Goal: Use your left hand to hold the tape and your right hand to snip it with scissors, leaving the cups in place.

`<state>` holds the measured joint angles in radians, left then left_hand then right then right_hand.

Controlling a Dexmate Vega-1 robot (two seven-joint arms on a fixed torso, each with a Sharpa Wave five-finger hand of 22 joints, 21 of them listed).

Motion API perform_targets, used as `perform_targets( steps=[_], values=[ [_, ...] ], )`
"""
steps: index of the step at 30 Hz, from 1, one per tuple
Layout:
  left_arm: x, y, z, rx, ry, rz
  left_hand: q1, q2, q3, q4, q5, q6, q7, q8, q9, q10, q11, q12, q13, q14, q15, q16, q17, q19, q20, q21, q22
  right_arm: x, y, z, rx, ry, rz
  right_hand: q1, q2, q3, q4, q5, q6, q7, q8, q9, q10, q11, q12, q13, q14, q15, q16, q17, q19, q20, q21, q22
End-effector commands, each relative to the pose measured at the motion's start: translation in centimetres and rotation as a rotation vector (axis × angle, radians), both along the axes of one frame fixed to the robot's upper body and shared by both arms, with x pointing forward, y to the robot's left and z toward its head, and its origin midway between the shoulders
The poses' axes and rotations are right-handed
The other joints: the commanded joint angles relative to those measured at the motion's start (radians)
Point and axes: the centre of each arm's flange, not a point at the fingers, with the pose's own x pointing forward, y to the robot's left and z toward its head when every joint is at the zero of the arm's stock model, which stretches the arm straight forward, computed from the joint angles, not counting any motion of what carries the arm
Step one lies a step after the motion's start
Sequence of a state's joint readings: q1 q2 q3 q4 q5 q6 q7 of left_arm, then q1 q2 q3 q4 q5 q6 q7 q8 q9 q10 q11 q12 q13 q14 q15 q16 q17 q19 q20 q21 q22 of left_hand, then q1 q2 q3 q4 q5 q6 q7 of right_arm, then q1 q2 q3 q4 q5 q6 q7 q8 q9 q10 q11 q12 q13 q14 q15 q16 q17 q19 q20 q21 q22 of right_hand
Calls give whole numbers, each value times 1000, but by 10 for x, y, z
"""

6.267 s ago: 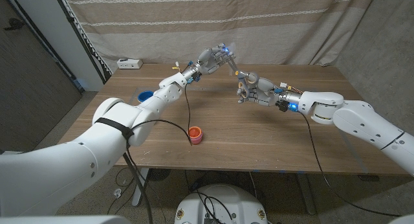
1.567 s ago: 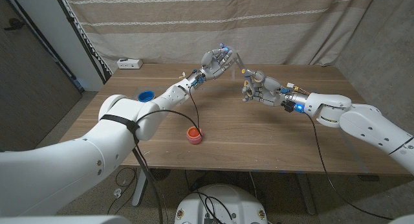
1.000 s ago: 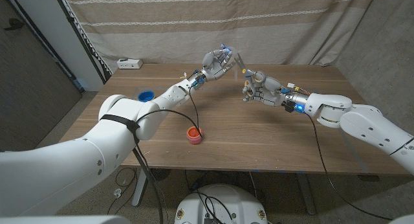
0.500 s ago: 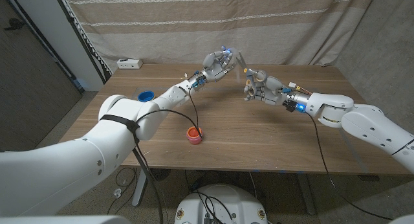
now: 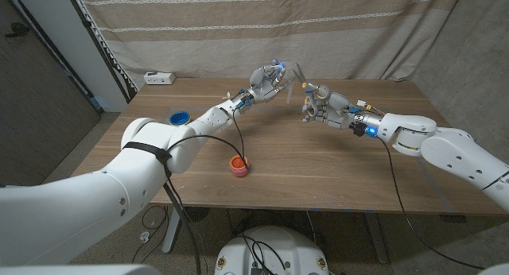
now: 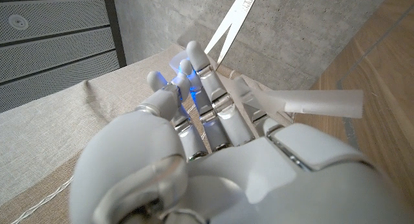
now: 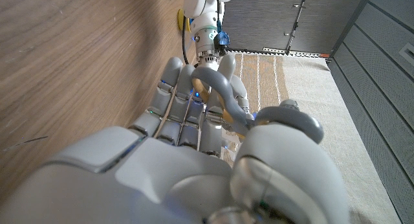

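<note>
A strip of clear tape [image 6: 310, 102] is pinched by the left hand [image 5: 266, 79] above the wooden bench [image 5: 318, 164]; grey-handled scissors [image 7: 249, 114], blades apart, are gripped by the right hand [image 5: 318, 106] just beside it. The cut appears not yet made.

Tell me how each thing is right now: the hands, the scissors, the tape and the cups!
Left hand: raised above the table, holding the tape.
Tape: a clear strip sticking out from the left hand.
Right hand: raised, gripping the scissors by their grey handles.
Scissors: blades open, close to the tape.
Red cup: upright on the table, untouched.
Blue cup: on the table, untouched.
</note>
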<state>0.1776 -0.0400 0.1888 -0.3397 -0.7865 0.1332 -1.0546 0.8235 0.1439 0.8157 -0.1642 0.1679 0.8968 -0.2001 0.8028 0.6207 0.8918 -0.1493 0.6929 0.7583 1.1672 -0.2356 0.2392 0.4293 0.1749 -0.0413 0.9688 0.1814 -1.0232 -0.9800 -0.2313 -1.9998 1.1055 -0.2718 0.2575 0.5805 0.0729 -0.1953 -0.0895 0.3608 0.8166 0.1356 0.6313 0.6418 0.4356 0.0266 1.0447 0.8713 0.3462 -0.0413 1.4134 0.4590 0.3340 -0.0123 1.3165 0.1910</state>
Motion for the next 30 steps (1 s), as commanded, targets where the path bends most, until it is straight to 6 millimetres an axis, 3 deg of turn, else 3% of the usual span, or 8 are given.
perform_targets(
  steps=[1, 16, 30],
  values=[
    [3, -6, -1, 33, 16, 22, 8, -6, 5, -3, 8, 12, 4, 5, 2, 65, -56, 186, 51, 14, -2, 6, 6, 11, -111, 6, 2, 2, -4, 3, 0, -1, -6, -2, 2, 2, -1, -3, 5, 2, -3, 3, 12, -4, 493, 4, -2, -45, 3, 0, 0, 2, 5, 0],
    [2, -13, 4, 127, -33, 48, 10, -14, 14, -7, 9, 33, 27, 11, -3, 80, -56, 207, 76, 34, -1, 11, 31, 13, -112, 5, 1, 6, -6, 3, 1, 4, -4, -1, 4, 3, -1, -3, 7, 1, -6, 3, 12, -3, 492, 4, -4, -45, 5, 0, 1, 2, 5, 0],
    [0, -7, 10, 148, -87, 62, 20, -26, 30, -13, 9, 70, 37, 9, -28, 89, -55, 218, 85, 49, -1, 14, 53, 13, -113, 2, 0, 6, -6, 2, -2, 8, -2, -2, 5, 4, -1, -4, 9, -1, -10, 0, 12, -3, 491, 4, -5, -47, 5, -2, 0, 2, 5, 0]
  ],
)
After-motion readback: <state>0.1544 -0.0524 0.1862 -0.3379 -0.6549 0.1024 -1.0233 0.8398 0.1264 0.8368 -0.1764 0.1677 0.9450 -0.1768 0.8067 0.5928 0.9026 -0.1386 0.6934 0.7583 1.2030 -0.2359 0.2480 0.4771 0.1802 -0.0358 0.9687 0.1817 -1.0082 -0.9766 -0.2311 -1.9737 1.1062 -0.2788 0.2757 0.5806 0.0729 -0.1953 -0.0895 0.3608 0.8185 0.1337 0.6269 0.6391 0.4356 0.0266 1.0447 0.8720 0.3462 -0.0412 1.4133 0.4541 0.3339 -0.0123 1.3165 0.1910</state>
